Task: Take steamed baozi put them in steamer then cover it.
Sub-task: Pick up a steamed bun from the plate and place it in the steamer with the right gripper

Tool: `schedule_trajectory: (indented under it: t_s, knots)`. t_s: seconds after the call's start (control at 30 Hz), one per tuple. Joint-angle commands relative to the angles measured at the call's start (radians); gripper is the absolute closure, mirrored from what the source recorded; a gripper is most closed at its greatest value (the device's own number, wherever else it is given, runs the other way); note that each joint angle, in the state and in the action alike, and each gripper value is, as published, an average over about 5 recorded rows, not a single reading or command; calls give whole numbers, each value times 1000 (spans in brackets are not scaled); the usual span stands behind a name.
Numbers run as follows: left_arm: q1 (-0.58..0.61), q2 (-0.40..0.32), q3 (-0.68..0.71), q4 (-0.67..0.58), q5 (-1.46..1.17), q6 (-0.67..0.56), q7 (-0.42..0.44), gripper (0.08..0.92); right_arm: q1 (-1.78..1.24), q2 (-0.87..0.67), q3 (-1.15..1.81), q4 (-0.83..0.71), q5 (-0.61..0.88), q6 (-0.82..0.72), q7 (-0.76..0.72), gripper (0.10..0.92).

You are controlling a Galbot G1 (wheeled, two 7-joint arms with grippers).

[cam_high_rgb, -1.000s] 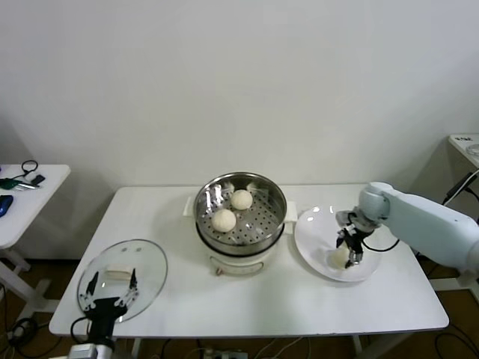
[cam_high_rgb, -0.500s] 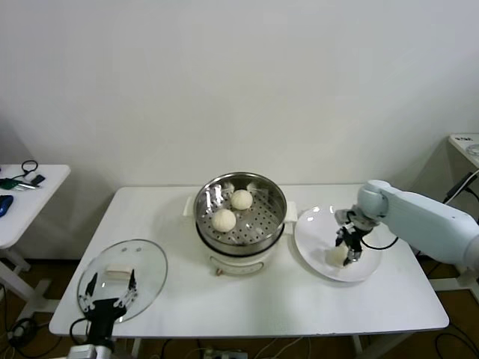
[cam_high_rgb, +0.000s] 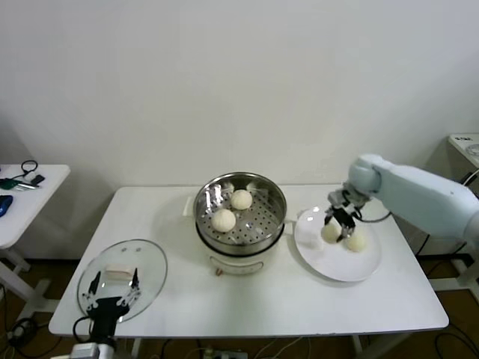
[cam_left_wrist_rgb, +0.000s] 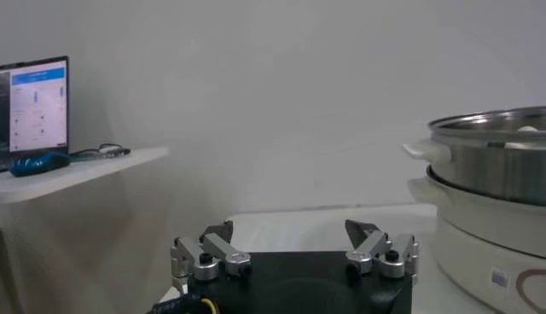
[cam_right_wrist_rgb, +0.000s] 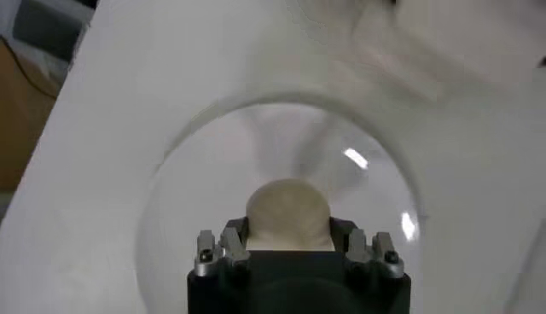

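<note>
White table (cam_high_rgb: 299,299), plain wall: right gripper (cam_high_rgb: 334,227) clamped on a baozi (cam_high_rgb: 330,232) (soft, grip its sides gently) at the steamer's (cam_high_rgb: 240,212) three o'clock; left gripper (cam_high_rgb: 109,296) waits, fingers apart

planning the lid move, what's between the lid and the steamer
Head view: only bare table between the lid and the steamer.
</note>
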Motion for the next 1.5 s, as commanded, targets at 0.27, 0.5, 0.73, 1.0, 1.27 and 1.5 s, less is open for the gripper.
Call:
schedule_trajectory:
  t_s: [0.27,0.5,0.73,1.0,1.27,1.5]
  knots:
    - [2,1,10,-8,5,6,1,177,327,180,-48,57,-84,364,-71,381]
    - [9,10,10,-13,7,5,1,177,284,293,0,111,-101,378,-79,372]
    - [18,13,21,-13,11,5,1,177,195,374,19,155,-135,366,-81,372]
    - [23,16,15,-14,-4,2,3,177,119,415,-21,189,-154,368,-81,372]
    - [24,18,8,-11,-20,0,3,177,85,445,-48,181,-158,380,-81,372]
    - [18,24,6,0,-26,1,1,177,72,438,-56,183,-157,380,-82,369]
